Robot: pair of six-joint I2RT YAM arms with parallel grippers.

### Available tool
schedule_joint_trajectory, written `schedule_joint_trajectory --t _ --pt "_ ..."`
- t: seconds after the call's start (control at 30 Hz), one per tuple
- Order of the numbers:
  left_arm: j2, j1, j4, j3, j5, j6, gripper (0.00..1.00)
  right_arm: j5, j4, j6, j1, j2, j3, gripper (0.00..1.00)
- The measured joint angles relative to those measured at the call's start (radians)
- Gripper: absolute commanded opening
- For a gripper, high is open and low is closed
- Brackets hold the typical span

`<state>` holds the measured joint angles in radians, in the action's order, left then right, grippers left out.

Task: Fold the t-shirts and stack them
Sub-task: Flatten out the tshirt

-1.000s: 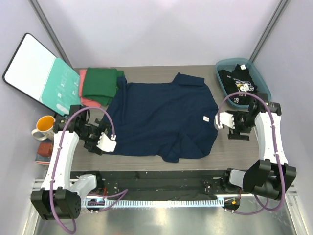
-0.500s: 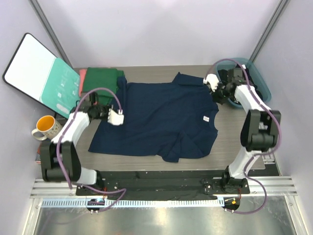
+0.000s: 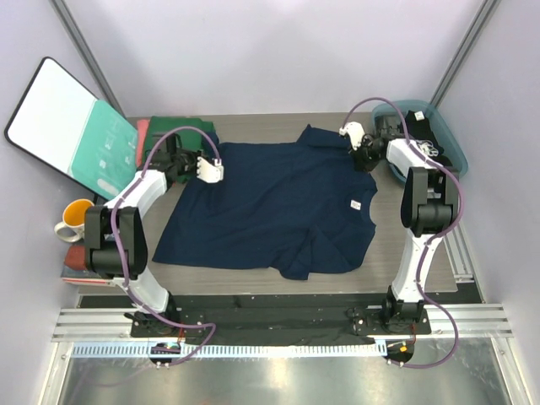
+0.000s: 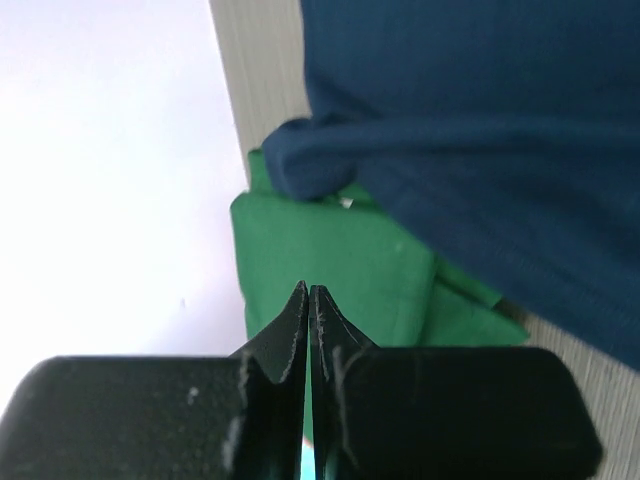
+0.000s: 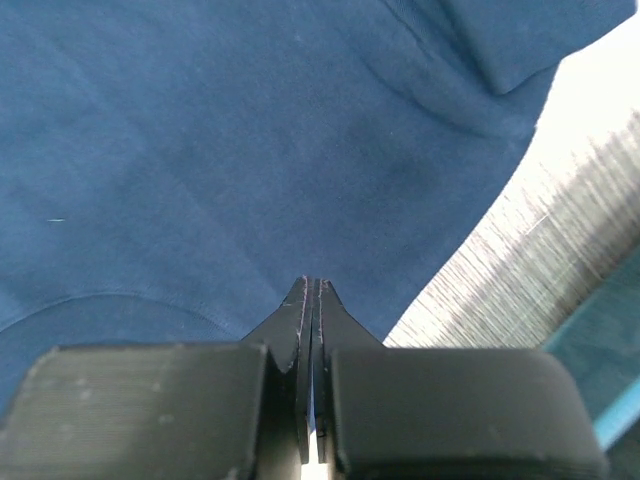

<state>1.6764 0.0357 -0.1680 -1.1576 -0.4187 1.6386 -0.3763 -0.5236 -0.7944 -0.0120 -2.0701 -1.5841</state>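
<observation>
A navy blue t-shirt point(image 3: 278, 202) lies spread open in the middle of the table. A folded dark green t-shirt point(image 3: 173, 139) rests on a salmon-pink one point(image 3: 142, 135) at the back left. A black t-shirt with white print point(image 3: 418, 135) sits in the bin. My left gripper point(image 3: 211, 171) is shut and empty by the navy shirt's far hem corner; its tips point(image 4: 308, 290) hover over the green cloth point(image 4: 330, 260). Shut too, my right gripper point(image 3: 353, 139) is at the right shoulder, its tips point(image 5: 311, 282) over navy cloth point(image 5: 250, 150) with nothing pinched.
A teal bin point(image 3: 451, 148) stands at the back right corner. A teal-and-white board point(image 3: 67, 126) leans at the far left. An orange mug point(image 3: 76, 219) and a small reddish-brown object point(image 3: 78, 256) sit left of the table. Bare wood point(image 5: 500, 270) borders the navy shirt.
Both grippers have shut and swung from the shirt's near sides to its far side. The navy shirt's lower left hem now lies spread further left.
</observation>
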Motion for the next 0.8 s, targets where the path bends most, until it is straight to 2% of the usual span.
schedule_joint_trajectory --t 0.37,0.8 --pt "0.090 0.030 0.047 -0.042 0.008 -0.006 0.00 0.136 0.037 -0.030 0.004 -0.013 0.079 0.01" --pt "0.113 0.030 0.106 -0.051 0.017 0.018 0.00 0.328 0.121 -0.097 -0.018 0.022 0.156 0.01"
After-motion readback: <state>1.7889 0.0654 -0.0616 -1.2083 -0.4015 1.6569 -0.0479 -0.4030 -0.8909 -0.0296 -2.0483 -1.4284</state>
